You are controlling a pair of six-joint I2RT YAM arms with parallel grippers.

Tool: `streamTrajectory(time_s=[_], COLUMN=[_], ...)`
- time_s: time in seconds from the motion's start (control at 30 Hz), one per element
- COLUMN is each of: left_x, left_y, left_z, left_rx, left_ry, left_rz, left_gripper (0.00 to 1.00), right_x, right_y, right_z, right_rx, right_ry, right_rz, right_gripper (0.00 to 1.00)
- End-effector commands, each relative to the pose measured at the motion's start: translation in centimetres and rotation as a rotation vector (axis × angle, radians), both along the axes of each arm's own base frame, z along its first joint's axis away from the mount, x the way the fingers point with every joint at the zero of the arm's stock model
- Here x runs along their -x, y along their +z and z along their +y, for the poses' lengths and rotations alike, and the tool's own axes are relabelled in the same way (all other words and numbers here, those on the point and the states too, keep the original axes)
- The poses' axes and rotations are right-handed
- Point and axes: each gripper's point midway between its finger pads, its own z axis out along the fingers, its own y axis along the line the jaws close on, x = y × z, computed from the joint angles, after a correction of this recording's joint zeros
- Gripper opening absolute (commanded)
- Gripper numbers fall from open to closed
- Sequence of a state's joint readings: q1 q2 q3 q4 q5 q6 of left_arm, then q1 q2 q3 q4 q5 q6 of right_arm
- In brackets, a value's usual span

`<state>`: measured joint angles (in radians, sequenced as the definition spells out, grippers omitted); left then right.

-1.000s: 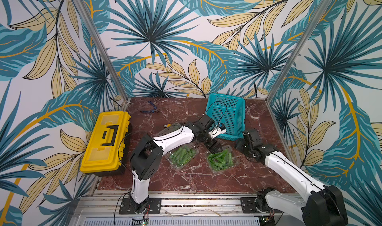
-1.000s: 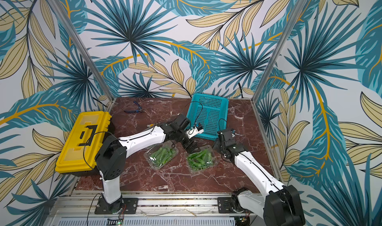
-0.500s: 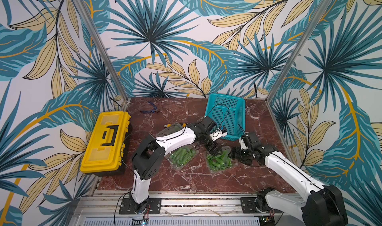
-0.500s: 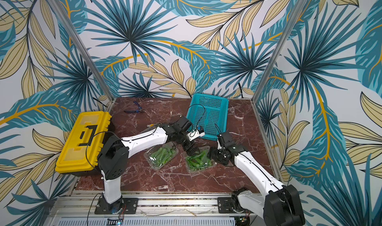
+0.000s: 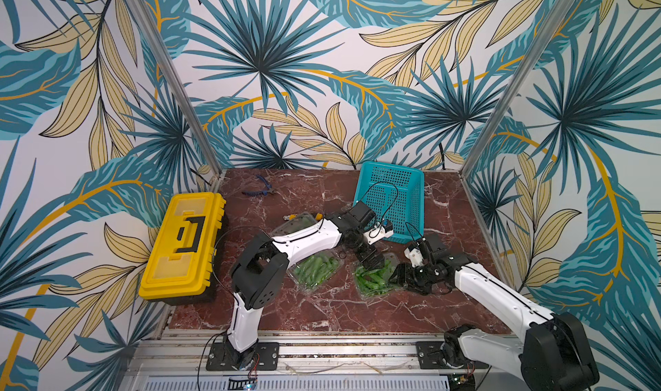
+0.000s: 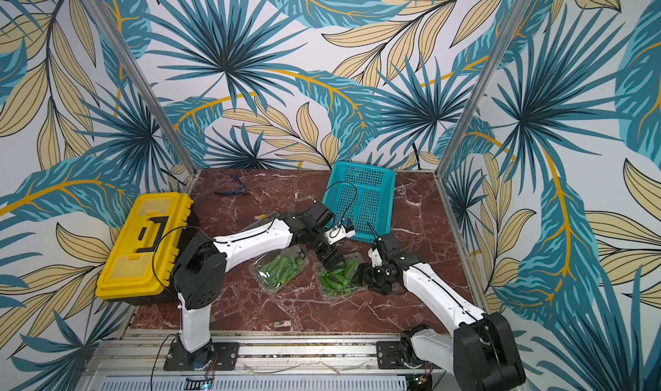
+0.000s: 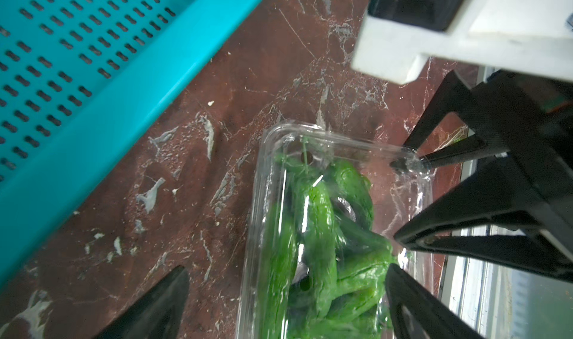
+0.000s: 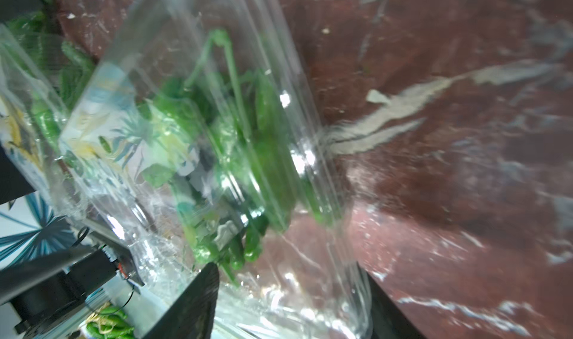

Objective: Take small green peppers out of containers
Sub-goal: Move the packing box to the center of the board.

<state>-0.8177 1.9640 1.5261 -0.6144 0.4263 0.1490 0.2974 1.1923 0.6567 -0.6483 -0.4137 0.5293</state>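
Two clear containers of small green peppers lie on the marble. The left container (image 5: 316, 269) lies untouched beside the left arm. Over the right container (image 5: 373, 282) (image 6: 336, 280) my left gripper (image 5: 375, 262) (image 7: 285, 303) hangs low and wide open, one finger (image 7: 155, 306) over bare table, the other finger (image 7: 412, 306) at the container's far side. The peppers (image 7: 322, 229) lie packed inside. My right gripper (image 5: 398, 280) (image 8: 291, 306) is open at this container's right end, clear plastic (image 8: 294, 291) lying between its fingers. Its fingertips (image 7: 406, 163) touch the container's corner.
A teal perforated basket (image 5: 407, 199) lies behind the grippers. At the table's left edge sits a yellow toolbox (image 5: 182, 242), and blue-handled pliers (image 5: 259, 189) lie at the back. Another clear punnet (image 5: 298, 221) shows behind the left arm. Metal posts and papered walls close the sides.
My right gripper has moved left from beside the basket to the right container's end. The left gripper has dipped slightly lower over that container. The left container stays put; the right one has shifted slightly left.
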Motion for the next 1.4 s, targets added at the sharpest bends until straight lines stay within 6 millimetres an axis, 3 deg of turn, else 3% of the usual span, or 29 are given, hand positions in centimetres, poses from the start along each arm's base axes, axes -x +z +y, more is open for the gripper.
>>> streamTrajectory(time_s=[0.0, 0.37, 0.53, 0.63, 0.73, 1.1, 1.23, 1.37], left_x=[-0.4, -1.5, -4.2, -5.3, -5.0, -3.7, -3.5, -3.2], left_y=[0.4, 0.2, 0.0, 0.0, 0.0, 1.2, 1.1, 1.2], left_z=[-0.3, 0.5, 0.9, 1.0, 0.7, 0.5, 0.6, 0.7], left_rx=[-0.004, -0.003, -0.061, -0.079, -0.066, -0.021, -0.020, -0.017], left_ry=[-0.005, 0.054, 0.172, 0.210, 0.204, 0.173, 0.174, 0.165], left_rz=[-0.015, 0.031, -0.032, -0.060, -0.042, -0.006, 0.003, 0.009], left_gripper=[1.00, 0.99, 1.00, 1.00, 0.99, 1.00, 1.00, 1.00], right_x=[-2.2, -12.6, -15.5, -15.6, -15.6, -14.6, -13.0, -10.1], right_y=[1.3, 2.3, 0.6, -0.3, -0.1, 5.1, 6.0, 4.5], right_z=[1.5, 1.7, -1.4, -3.3, -4.3, -5.3, -3.7, -0.8], right_rx=[-0.046, 0.091, 0.246, 0.312, 0.330, 0.307, 0.235, 0.112], right_ry=[0.054, 0.009, -0.213, -0.344, -0.424, -0.416, -0.299, -0.144], right_rz=[-0.058, -0.187, -0.186, -0.187, -0.224, -0.419, -0.407, -0.277], right_gripper=[0.65, 0.65, 0.65, 0.65, 0.66, 0.67, 0.67, 0.66])
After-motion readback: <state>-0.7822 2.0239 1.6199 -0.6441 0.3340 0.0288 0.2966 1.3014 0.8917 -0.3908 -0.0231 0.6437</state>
